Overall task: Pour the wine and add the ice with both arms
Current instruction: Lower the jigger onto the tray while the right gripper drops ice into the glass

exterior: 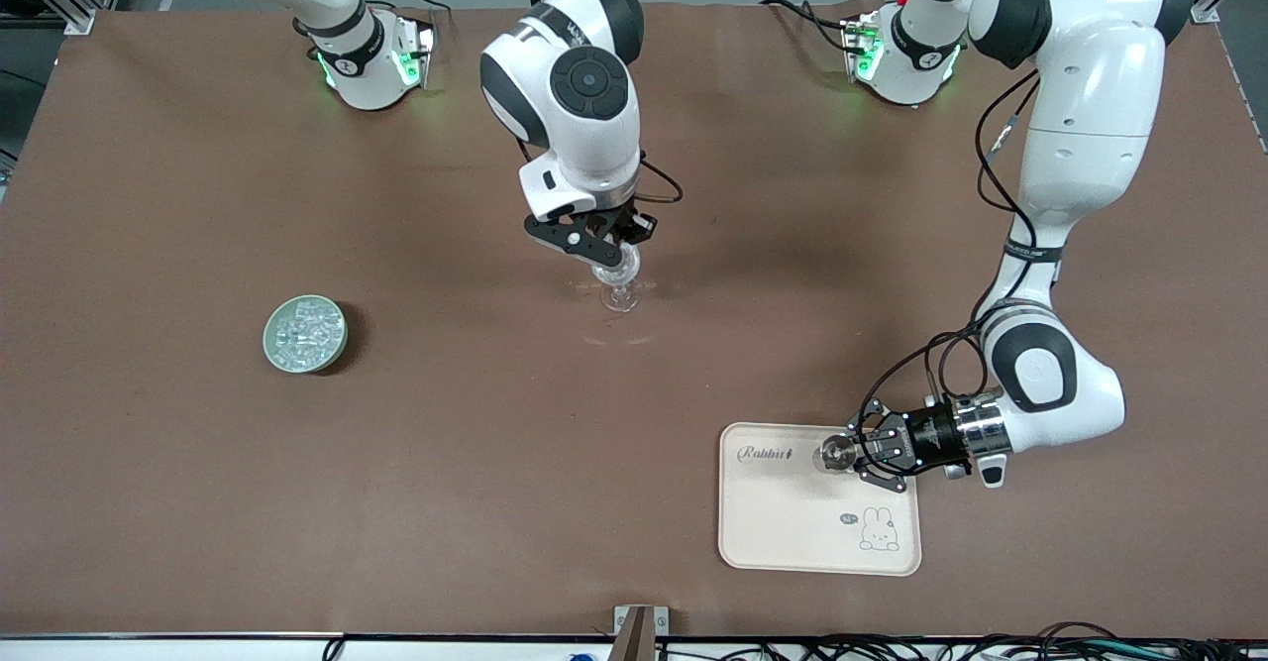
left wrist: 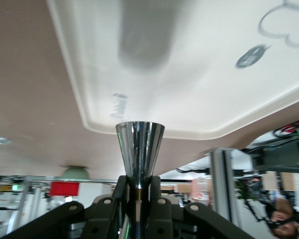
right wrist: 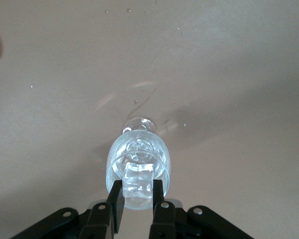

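The cream tray [exterior: 792, 532] lies nearest the camera; over it the left gripper [exterior: 860, 453] reaches sideways, clamped on a steel cup [exterior: 834, 455]. The right gripper [exterior: 606, 250] points down over the wine glass [exterior: 620, 286], pinching an ice cube [right wrist: 138, 180], seen only from its wrist. The remaining ice [exterior: 303, 329] fills a green bowl [exterior: 282, 361] toward the right arm's end.

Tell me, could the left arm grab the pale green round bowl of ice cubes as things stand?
Probably not. The left gripper is shut on a shiny metal cup over the cream tray, and the pale green round bowl sits toward the right arm's end of the table.
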Robot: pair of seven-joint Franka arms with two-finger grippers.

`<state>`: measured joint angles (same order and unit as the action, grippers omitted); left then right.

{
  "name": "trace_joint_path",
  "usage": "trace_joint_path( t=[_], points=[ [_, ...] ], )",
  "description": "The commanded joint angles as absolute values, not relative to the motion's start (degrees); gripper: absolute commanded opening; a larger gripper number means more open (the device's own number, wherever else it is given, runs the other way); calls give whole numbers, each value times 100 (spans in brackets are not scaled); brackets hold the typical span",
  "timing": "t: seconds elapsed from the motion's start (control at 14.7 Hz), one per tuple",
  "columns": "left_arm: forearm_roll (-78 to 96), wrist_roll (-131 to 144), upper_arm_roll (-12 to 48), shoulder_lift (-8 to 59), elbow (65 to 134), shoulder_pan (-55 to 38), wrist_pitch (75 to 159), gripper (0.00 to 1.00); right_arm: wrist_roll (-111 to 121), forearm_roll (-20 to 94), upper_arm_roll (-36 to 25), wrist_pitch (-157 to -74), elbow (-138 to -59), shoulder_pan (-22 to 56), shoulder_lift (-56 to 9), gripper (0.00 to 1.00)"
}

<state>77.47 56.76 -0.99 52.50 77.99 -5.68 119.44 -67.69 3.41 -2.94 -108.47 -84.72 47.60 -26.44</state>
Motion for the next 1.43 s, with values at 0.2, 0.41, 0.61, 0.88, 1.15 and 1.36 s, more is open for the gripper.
trace_joint_path(
  t=[0.2,0.41,0.61,0.88,1.15,1.36],
  points=[
    [8094,5713,17,5747,7216,-685,12654,4,-6882,404,-343,-10890,-8473,4781,-2654,2],
    [8112,5704,62,5914,7006,-712,12753,8,-6873,396,-343,-10872,-8473,4781,-2654,7],
    [8217,5713,79,5950,6987,-747,12911,8,-6820,387,-343,-10872,-8481,4781,-2689,21],
    [8235,5546,149,6038,6943,-730,13008,13,-6776,387,-343,-10837,-8473,4764,-2681,54],
    [8402,5572,149,5977,7031,-677,13008,21,-6759,378,-343,-10837,-8429,4755,-2681,72],
    [8429,5546,141,5977,7040,-668,12999,30,-6759,369,-378,-10785,-8315,4632,-2584,96]
  ],
)
